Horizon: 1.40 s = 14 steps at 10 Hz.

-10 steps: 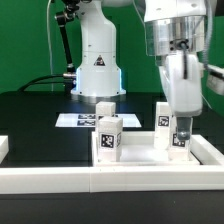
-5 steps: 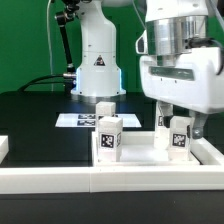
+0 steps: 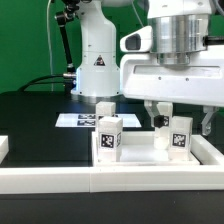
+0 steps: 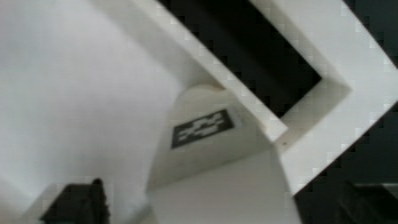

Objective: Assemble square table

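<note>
The white square tabletop (image 3: 140,155) lies on the black table with its raised rim up. Several white tagged legs stand upright on it: one at the front left (image 3: 108,138), one behind it (image 3: 104,108), and one at the front right (image 3: 180,138). My gripper (image 3: 184,122) hangs over the front right leg, broad side toward the camera, with a finger on each side of it. In the wrist view the leg (image 4: 210,150) fills the middle, and there are gaps between it and both dark fingertips (image 4: 75,203). The jaws are open. The tabletop's rim (image 4: 294,70) runs alongside the leg.
Long white border rails (image 3: 110,182) run along the front, with a white block (image 3: 4,148) at the exterior view's left. The marker board (image 3: 72,120) lies behind the tabletop. The robot base (image 3: 97,60) stands at the back.
My gripper has turned about its vertical axis over the front right leg, from edge-on to broadside, and its fingers now stand apart from the leg. The leg has stayed in place.
</note>
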Each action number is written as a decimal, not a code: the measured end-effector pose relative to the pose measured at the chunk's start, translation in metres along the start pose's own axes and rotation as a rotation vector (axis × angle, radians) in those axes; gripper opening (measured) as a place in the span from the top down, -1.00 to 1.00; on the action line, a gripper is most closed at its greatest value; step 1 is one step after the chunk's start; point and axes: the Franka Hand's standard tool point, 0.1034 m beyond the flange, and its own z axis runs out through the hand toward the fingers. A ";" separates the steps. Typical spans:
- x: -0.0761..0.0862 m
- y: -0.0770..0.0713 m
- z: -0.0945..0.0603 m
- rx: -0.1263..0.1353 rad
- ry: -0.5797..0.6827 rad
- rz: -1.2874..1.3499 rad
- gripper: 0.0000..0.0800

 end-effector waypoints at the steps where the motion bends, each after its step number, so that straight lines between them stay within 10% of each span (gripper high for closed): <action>1: 0.000 0.000 0.000 -0.003 0.002 -0.075 -0.62; 5: -0.001 0.000 0.000 -0.032 0.014 -0.236 -0.62; 8: -0.001 0.000 0.000 -0.032 0.014 -0.231 0.28; 14: -0.002 0.000 0.001 -0.022 0.021 0.091 0.28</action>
